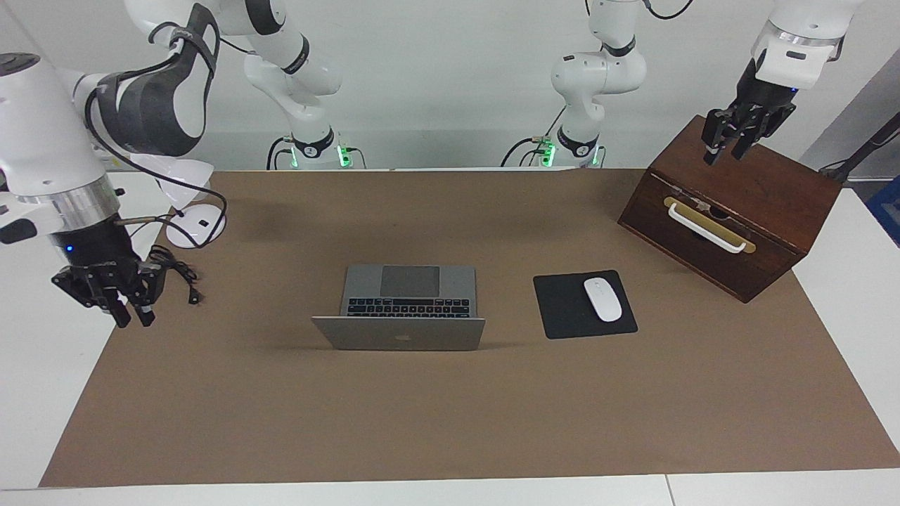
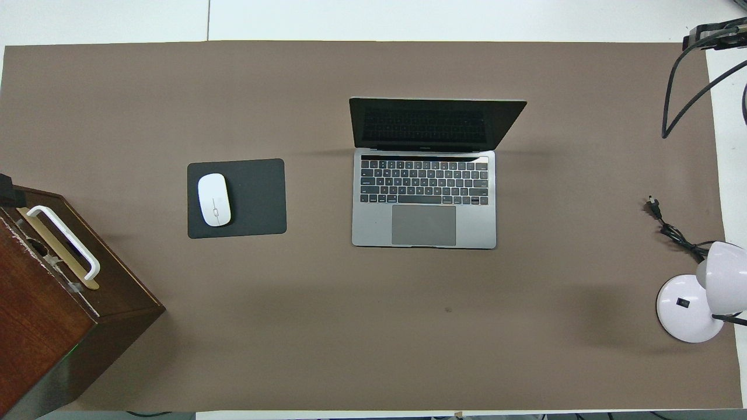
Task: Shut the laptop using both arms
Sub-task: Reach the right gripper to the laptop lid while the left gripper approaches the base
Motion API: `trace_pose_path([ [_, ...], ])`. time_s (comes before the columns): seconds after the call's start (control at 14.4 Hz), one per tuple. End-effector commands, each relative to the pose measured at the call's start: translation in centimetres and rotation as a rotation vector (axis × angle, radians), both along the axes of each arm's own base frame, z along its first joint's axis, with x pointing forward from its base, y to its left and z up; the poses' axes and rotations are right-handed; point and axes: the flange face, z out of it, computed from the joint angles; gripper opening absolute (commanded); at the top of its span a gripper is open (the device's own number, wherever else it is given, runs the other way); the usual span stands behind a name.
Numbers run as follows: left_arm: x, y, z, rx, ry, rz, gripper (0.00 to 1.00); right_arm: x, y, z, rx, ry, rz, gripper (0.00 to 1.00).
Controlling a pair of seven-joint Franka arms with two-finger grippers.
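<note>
Black and small, your left claw (image 1: 735, 137) hangs with its fingers apart over the dark brown wooden box (image 1: 731, 207) with a white handle, at the left arm's end of the surface (image 1: 281, 422). Your right claw (image 1: 116, 295) hangs, fingers also spread, over the surface's edge at the right arm's end, well beyond a black cable (image 1: 176, 270) by the white desk lamp (image 2: 700, 291). Between them the thin silver-grey metal laptop (image 1: 408, 306) stands open mid-surface, beside the white mouse (image 1: 603, 299) on its black mouse pad (image 1: 562, 309).
</note>
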Motion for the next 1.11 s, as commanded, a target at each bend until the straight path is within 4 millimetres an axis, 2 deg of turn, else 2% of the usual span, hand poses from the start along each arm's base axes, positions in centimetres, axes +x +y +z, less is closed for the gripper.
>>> trace_pose_path([
  [0.0, -0.7, 0.0, -0.4, -0.01, -0.02, 0.05, 0.0, 1.0, 0.1, -0.7, -0.018, -0.01, 0.029, 0.0],
  [0.21, -0.5, -0.2, -1.3, -0.022, -0.075, 0.111, 0.0, 1.3, 1.0, -0.9, -0.046, -0.016, 0.046, 0.0],
  [0.56, -0.6, -1.0, -1.3, -0.024, -0.08, 0.096, 0.0, 2.1, 1.0, -2.5, -0.045, -0.015, 0.045, 0.0],
  [0.63, -0.6, -1.2, -1.2, -0.025, -0.079, 0.084, 0.0, 2.6, 1.5, -2.2, -0.042, -0.024, 0.046, 0.0],
  [0.76, -0.5, -1.8, -1.3, -0.03, -0.079, 0.072, 0.0, 3.4, 4.4, -3.3, -0.002, -0.016, -0.002, 0.0],
  [0.97, -0.1, -3.2, -1.2, -0.051, -0.114, 0.023, 0.0, 3.6, 10.4, -4.1, 0.073, -0.002, -0.094, 0.0],
  [1.04, 0.2, -3.6, -1.2, -0.071, -0.131, 0.021, 0.0, 3.5, 11.9, -4.2, 0.094, 0.001, -0.131, 0.0],
])
